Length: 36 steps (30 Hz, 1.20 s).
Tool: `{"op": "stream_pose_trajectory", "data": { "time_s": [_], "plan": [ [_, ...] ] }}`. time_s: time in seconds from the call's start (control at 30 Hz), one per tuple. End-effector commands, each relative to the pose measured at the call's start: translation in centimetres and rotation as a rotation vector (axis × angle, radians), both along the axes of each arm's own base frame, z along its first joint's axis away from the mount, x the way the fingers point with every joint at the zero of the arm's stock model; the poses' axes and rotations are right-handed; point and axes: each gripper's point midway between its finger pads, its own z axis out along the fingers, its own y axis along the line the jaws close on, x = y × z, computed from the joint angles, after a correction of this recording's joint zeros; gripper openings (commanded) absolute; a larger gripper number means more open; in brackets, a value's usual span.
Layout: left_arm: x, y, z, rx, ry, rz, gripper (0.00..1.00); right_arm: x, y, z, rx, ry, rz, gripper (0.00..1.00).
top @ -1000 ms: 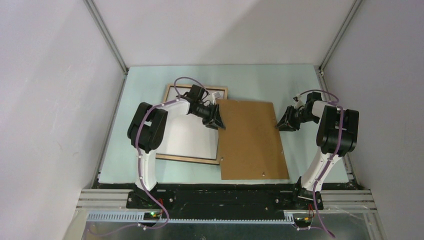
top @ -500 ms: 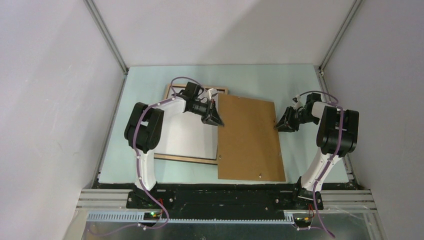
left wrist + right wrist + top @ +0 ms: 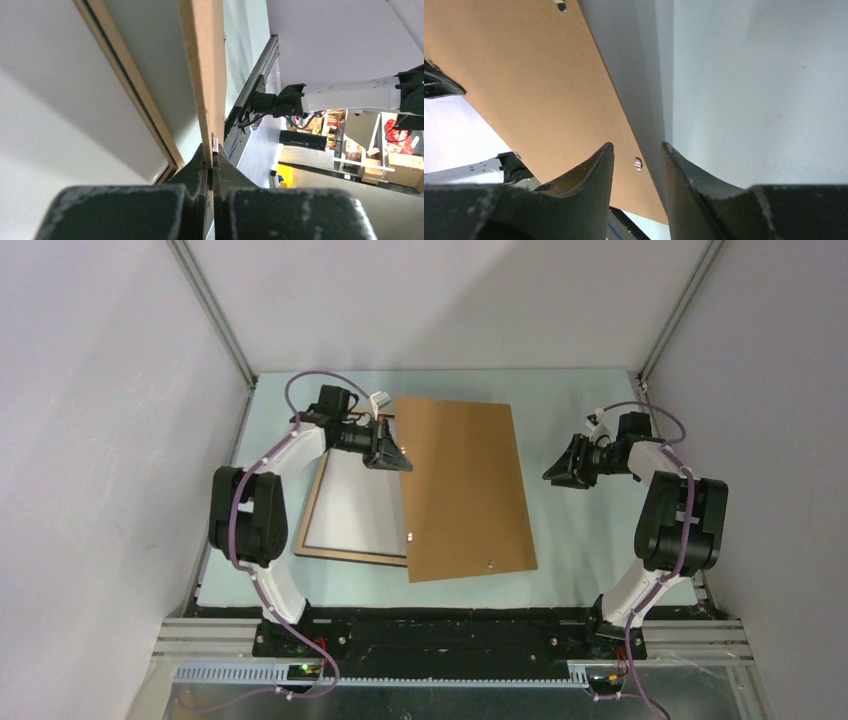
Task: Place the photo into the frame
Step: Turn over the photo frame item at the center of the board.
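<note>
The frame [image 3: 345, 555] lies back up on the left of the mat, its light wood rail [image 3: 131, 87] showing in the left wrist view. The photo [image 3: 358, 502] rests inside it, white back up [image 3: 45, 135]. My left gripper [image 3: 396, 459] is shut on the left edge of the brown backing board [image 3: 462, 490], which is raised and tilted over the frame's right side. The left wrist view shows the board edge-on [image 3: 204, 75] between the shut jaws of the left gripper [image 3: 213, 150]. My right gripper [image 3: 558, 470] stands open to the right of the board, apart from it; the right gripper [image 3: 636, 146] faces the board [image 3: 524, 75].
A pale green mat [image 3: 590, 540] covers the table, with white walls and aluminium posts [image 3: 212, 310] on three sides. The black base rail [image 3: 450, 630] runs along the near edge.
My left gripper has shut on the board's left edge and carried it up, back and left over the frame. The right gripper has opened wider and the board has moved away from it.
</note>
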Motion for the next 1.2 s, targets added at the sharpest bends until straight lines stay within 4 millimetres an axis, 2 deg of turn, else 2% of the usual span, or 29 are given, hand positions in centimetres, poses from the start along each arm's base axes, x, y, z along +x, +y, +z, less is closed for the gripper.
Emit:
{"op": "stream_pose_trajectory", "data": {
  "time_s": [0.0,0.1,0.17,0.3,0.4,0.47,0.5,0.57,0.6,0.67,0.77,1.0,1.17],
  "plan": [
    [-1.7,2.5,2.2,0.069,-0.158,-0.056,0.00,0.4,1.3,3.4,0.030,-0.109,0.031,0.44],
    [-3.4,3.8,3.2,0.084,-0.178,-0.083,0.00,0.3,2.0,4.3,0.016,-0.147,0.051,0.44],
    [-4.3,4.7,4.6,0.076,-0.208,-0.078,0.00,0.4,2.4,4.6,0.006,-0.163,0.063,0.42],
    [-5.7,6.1,6.1,0.092,-0.261,-0.088,0.00,0.9,2.9,4.6,-0.005,-0.180,0.063,0.41],
    [-7.3,6.8,6.3,0.119,-0.272,-0.121,0.00,1.6,3.5,4.7,-0.002,-0.197,0.074,0.42],
    [-7.8,7.1,6.1,0.137,-0.299,-0.135,0.00,1.5,4.6,5.0,0.038,-0.210,0.123,0.44],
    [-7.8,7.3,5.9,0.152,-0.313,-0.141,0.00,1.6,5.0,5.2,0.058,-0.224,0.141,0.45],
    [-7.6,7.4,5.6,0.160,-0.316,-0.145,0.00,1.2,6.2,6.1,0.148,-0.245,0.200,0.54],
    [-7.4,7.3,5.5,0.152,-0.313,-0.149,0.00,1.1,6.4,6.1,0.157,-0.248,0.212,0.59],
    [-7.0,7.0,5.6,0.129,-0.311,-0.155,0.00,0.6,7.3,6.1,0.169,-0.262,0.261,0.63],
    [-6.5,6.6,6.2,0.094,-0.321,-0.164,0.00,-0.5,9.0,6.4,0.193,-0.283,0.337,0.66],
    [-6.2,5.7,7.7,-0.017,-0.313,-0.172,0.00,-2.7,12.2,5.3,0.237,-0.259,0.445,0.71],
    [-5.9,5.7,8.4,-0.091,-0.285,-0.155,0.00,-3.7,13.3,5.0,0.272,-0.267,0.477,0.72]
  ]
}}
